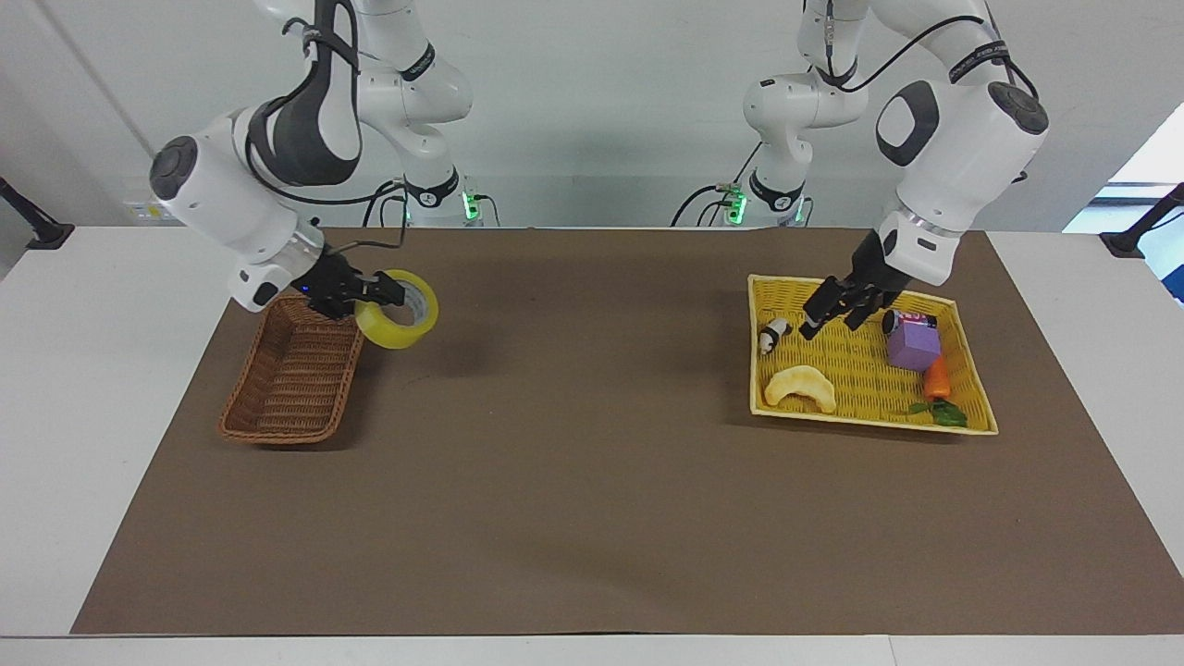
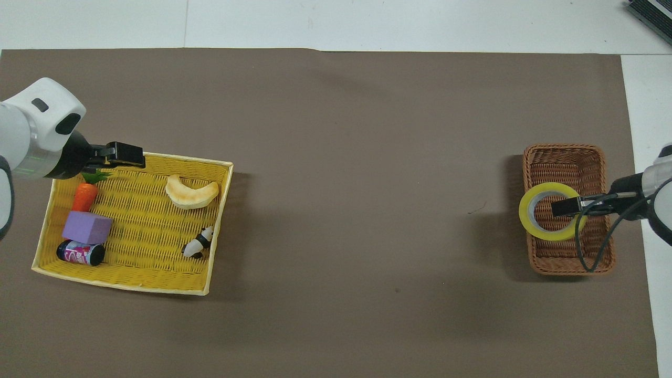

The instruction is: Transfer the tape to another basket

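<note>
The tape [image 1: 398,333], a thick yellow ring with a pale core, hangs in my right gripper [image 1: 379,296], which is shut on the ring's wall. In the facing view it is in the air over the brown wicker basket's [image 1: 277,433] rim nearest the table's middle. In the overhead view the tape [image 2: 525,215] and right gripper [image 2: 567,206] lie over the brown basket [image 2: 564,157]. My left gripper [image 1: 830,314] is open and empty over the yellow basket [image 1: 860,289]; it also shows in the overhead view [image 2: 125,155].
The yellow basket [image 2: 142,220] at the left arm's end holds a pale crescent piece [image 1: 800,387], a small panda figure [image 1: 772,335], a purple block [image 1: 914,344], a can [image 1: 899,320] and a toy carrot [image 1: 937,377]. A brown mat covers the table.
</note>
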You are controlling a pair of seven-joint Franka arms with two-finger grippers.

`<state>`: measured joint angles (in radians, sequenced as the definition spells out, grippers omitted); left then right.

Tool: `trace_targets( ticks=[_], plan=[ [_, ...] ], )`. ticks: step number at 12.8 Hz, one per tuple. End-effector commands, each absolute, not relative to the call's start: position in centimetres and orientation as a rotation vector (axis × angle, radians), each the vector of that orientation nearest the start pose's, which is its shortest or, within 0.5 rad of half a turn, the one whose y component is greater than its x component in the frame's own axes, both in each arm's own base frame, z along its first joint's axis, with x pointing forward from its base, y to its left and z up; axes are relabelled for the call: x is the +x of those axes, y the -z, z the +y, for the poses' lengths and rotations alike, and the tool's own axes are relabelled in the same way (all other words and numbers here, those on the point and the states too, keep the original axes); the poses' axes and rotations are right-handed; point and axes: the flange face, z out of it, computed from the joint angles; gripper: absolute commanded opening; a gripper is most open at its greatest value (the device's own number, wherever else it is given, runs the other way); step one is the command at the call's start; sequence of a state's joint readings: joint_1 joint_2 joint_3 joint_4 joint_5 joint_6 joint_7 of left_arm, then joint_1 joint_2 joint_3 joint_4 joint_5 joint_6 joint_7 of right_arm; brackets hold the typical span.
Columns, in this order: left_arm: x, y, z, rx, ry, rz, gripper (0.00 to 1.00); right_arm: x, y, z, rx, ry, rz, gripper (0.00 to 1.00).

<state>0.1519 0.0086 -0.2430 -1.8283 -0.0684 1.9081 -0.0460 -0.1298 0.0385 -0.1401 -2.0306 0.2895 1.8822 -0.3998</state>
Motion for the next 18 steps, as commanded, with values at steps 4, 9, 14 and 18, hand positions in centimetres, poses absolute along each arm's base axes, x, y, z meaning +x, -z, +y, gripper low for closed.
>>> trace_targets(
  ticks=[4, 9, 14, 18],
  plan=[
    [55.4, -60.4, -4.9, -3.092, -0.114, 0.166, 1.00, 52.9, -37.0, -16.3, -2.863, -0.074, 0.017, 0.00],
    [54.9, -61.5, -4.6, -3.088, -0.150, 0.144, 1.00, 52.7, -35.4, -17.9, -2.864, -0.074, 0.019, 0.00],
    [54.9, -61.5, -4.8, -3.088, -0.150, 0.146, 1.00, 53.1, -35.2, -18.1, -2.890, -0.054, -0.011, 0.26],
    [55.1, -61.2, -2.2, -3.090, -0.161, 0.078, 1.00, 53.1, -34.4, -18.2, -2.886, -0.075, -0.007, 1.00]
  ],
)
